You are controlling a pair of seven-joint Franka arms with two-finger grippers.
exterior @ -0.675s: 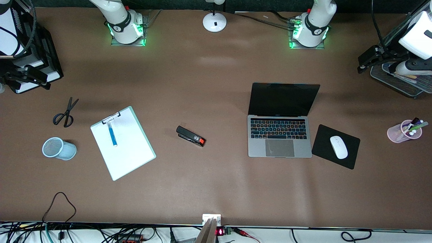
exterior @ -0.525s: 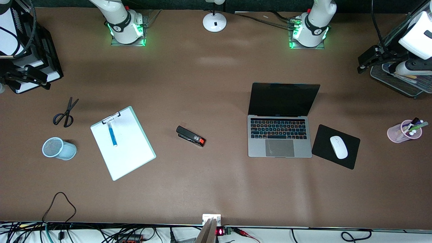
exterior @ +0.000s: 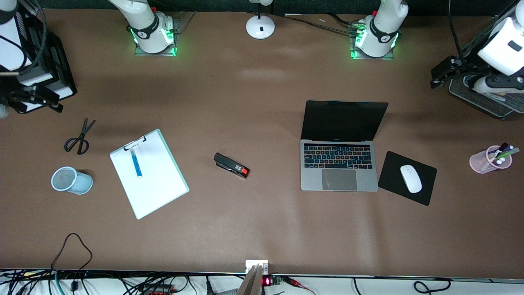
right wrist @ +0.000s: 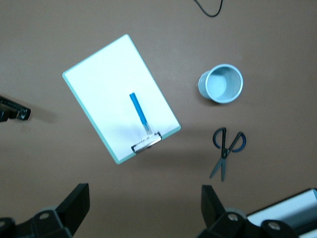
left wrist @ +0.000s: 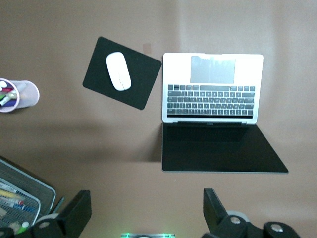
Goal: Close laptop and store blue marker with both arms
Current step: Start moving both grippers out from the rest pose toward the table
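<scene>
The laptop (exterior: 339, 164) stands open in the middle of the left arm's half of the table, screen black, keys lit; it also shows in the left wrist view (left wrist: 213, 87). The blue marker (exterior: 136, 162) lies on a white clipboard (exterior: 159, 188) in the right arm's half, and shows in the right wrist view (right wrist: 139, 110). My left gripper (exterior: 444, 73) hangs open and empty in the air at the left arm's end of the table, fingers wide apart (left wrist: 147, 213). My right gripper (exterior: 49, 100) hangs open and empty at the right arm's end (right wrist: 143, 208).
A white mouse (exterior: 410, 178) on a black pad (exterior: 391, 168) lies beside the laptop. A pink pen cup (exterior: 489, 160) and a mesh tray (exterior: 479, 98) are at the left arm's end. A stapler (exterior: 231, 165), scissors (exterior: 80, 137) and a light-blue mesh cup (exterior: 71, 180) lie near the clipboard.
Both hands have shifted slightly at the two ends of the table. Nothing on the table has moved.
</scene>
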